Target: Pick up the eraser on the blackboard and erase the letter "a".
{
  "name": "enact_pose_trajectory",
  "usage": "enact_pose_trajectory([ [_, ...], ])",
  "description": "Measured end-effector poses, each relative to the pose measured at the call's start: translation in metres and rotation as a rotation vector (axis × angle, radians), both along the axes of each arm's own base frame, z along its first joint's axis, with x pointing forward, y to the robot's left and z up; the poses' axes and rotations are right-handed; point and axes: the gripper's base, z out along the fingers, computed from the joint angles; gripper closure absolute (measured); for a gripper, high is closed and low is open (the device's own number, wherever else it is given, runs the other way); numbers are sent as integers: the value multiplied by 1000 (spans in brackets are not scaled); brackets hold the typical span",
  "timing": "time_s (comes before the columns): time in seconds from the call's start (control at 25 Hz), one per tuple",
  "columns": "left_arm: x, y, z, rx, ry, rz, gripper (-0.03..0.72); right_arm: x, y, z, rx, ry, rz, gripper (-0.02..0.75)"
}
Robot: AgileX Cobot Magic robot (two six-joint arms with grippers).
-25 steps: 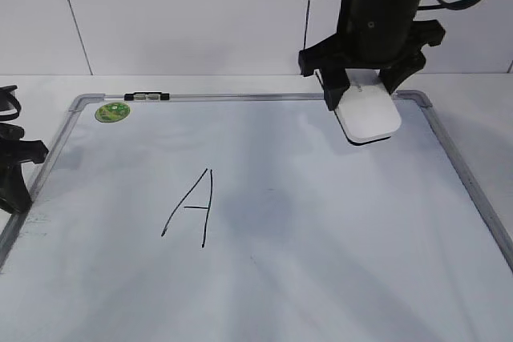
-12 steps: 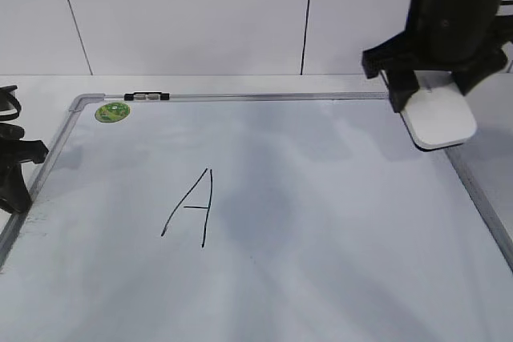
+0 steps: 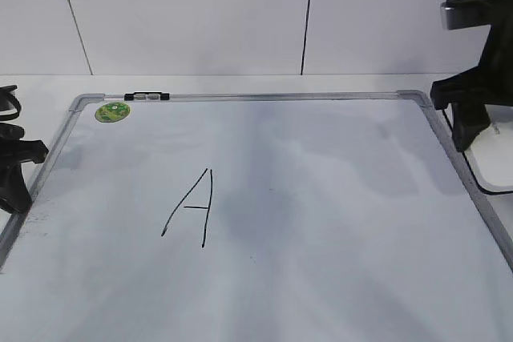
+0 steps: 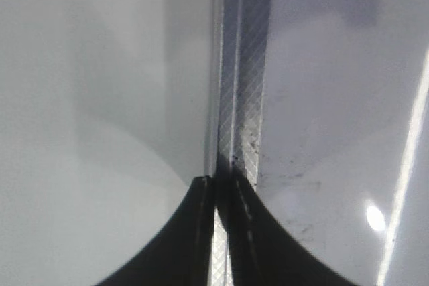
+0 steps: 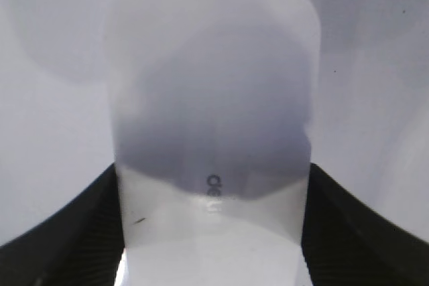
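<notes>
- While the right gripper [image 5: 211, 259] clamps the eraser [image 5: 213, 98] between its black ribbed fingers [image 5: 348, 232], the right wrist view shows the block's smooth white plastic top, its rounded corners and small grey lettering near the gripper end.
- From the exterior view, that right gripper [image 3: 481, 130] sits at the far right edge, just outside the board's right rail, with only a white sliver of the eraser [image 3: 493, 167] and its dark lower edge showing over the pale tabletop [image 3: 240, 84].
- At the left edge, the left gripper [image 3: 16, 170] is a black shape beside the board's left rail; in the left wrist view its dark fingers [image 4: 244, 246] meet with barely a slit between them, directly above the cross-hatched metal rail.
- Between the two lies the blackboard [image 3: 264, 95], a glossy white writing surface in a silver-grey metal frame with rounded grey corner caps.
- Near its far left corner sit a round green sticker [image 3: 112, 111] and a small dark clip [image 3: 147, 96] on the top rail.
- A large capital "A" [image 3: 191, 207] in thin black marker stands left of centre; no small "a" can be made out.
</notes>
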Motion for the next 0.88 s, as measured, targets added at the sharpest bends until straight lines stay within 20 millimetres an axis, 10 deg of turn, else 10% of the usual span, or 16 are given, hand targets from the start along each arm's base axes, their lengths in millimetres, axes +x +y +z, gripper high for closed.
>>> enact_pose_trajectory([
  [0.88, 0, 0, 0, -3, 0, 2, 653, 25, -16, -63, 86, 222, -8, 186],
])
